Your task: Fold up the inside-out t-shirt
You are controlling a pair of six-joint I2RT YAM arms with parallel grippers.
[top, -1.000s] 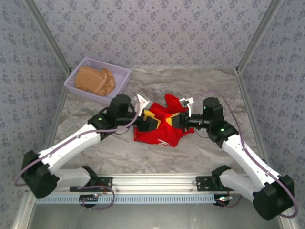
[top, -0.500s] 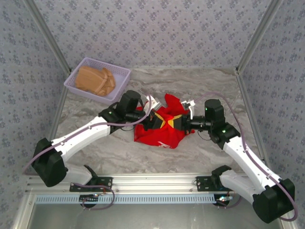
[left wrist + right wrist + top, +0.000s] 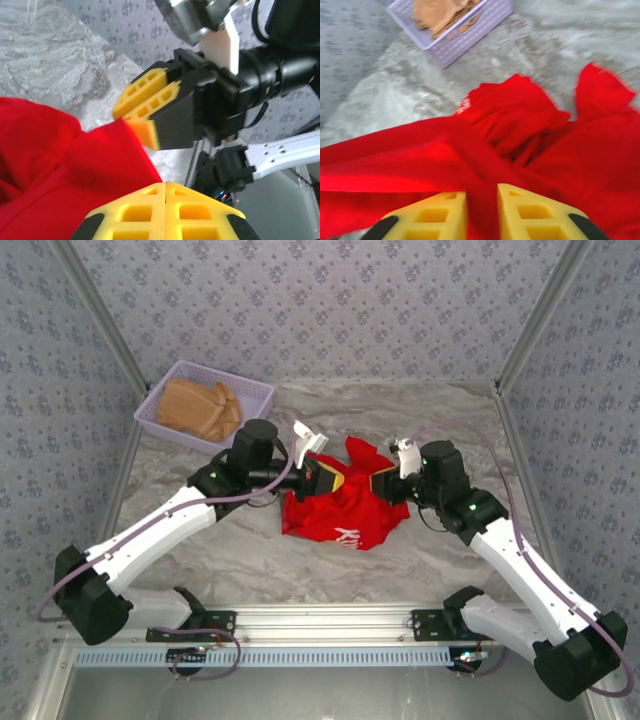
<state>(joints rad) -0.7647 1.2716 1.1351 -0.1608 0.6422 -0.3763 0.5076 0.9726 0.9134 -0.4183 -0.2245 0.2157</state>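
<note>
The inside-out t-shirt is bright red and lies crumpled at the table's centre, with white lettering at its near edge. My left gripper hovers over its far left part. In the left wrist view the left gripper is shut, and an edge of the red cloth runs taut into its tips. My right gripper faces it from the right. In the right wrist view the right gripper has its fingers apart, with red cloth lying in the gap.
A lilac basket with a tan folded garment stands at the far left of the table. Patterned walls close in the back and both sides. Bare marble tabletop surrounds the shirt.
My left gripper went from open to shut at the shirt's edge. My right gripper's fingers have parted. Both grippers shifted slightly to the right and the shirt lies mostly crumpled beneath them.
</note>
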